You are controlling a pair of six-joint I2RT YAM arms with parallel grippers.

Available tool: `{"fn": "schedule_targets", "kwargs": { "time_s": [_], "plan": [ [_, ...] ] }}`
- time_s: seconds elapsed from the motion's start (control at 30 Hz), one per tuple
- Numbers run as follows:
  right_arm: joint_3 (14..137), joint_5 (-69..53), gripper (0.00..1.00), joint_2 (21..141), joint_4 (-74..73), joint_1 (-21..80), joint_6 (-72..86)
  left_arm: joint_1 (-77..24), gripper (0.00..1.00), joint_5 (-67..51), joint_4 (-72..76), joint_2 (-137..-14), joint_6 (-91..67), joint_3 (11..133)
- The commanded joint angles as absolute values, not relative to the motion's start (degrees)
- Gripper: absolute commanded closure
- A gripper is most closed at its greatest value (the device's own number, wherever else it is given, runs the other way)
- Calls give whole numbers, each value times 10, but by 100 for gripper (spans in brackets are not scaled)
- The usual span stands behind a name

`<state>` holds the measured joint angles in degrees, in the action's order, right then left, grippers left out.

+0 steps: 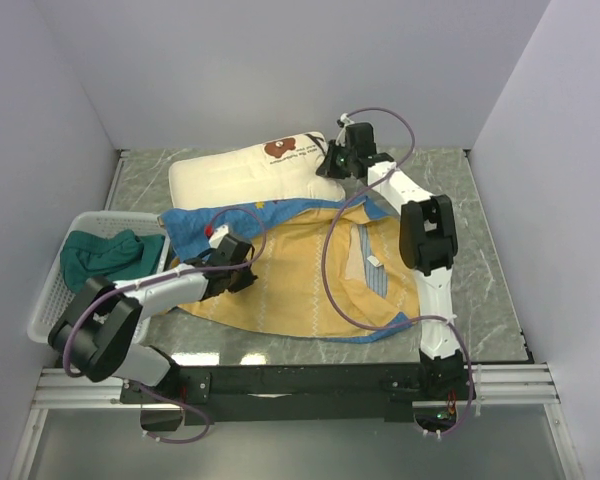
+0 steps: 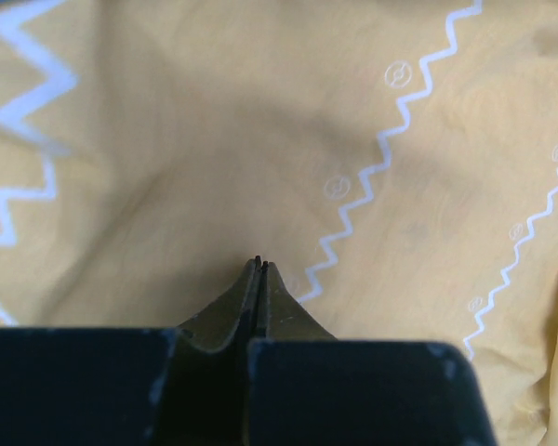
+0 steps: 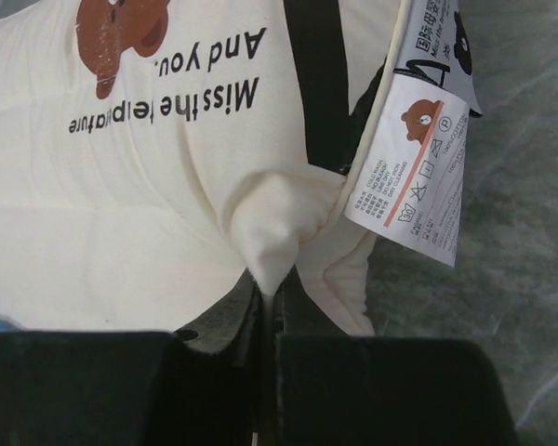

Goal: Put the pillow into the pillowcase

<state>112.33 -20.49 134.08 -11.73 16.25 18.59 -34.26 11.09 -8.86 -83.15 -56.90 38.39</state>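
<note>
Grasping step, I'd say: the right gripper [image 3: 270,288] clenches the pillow [image 1: 245,178] corner by the desk's [image 1: 480,200] far edge, and the left gripper [image 2: 260,265] is shut on nothing just above the pillowcase [image 1: 300,280] mid-desk. Next: lift the case's mouth and drag the pillow in.

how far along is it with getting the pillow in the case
Done: nothing is inside yet. In hand: the left end effector is shut on nothing over the yellow cloth of the pillowcase, the right end effector on a corner of the pillow. Left: the pillow lies outside the case, so the whole insertion.
</note>
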Motion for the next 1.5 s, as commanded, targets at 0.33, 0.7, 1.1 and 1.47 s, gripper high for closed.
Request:
{"fn": "schedule_targets", "kwargs": {
  "time_s": [0.33,0.7,1.1,1.47],
  "plan": [
    [1193,40,100,1097,-294,131,222,-356,99,128,-83,-752,-611,315],
    [1021,62,100,1000,-283,26,264,-374,99,129,-79,-737,-624,295],
    [755,74,100,769,-143,20,316,-344,72,169,-128,-834,-612,407],
    [888,60,100,727,-162,20,352,-218,80,127,-125,-1048,-599,582]
  ]
}}
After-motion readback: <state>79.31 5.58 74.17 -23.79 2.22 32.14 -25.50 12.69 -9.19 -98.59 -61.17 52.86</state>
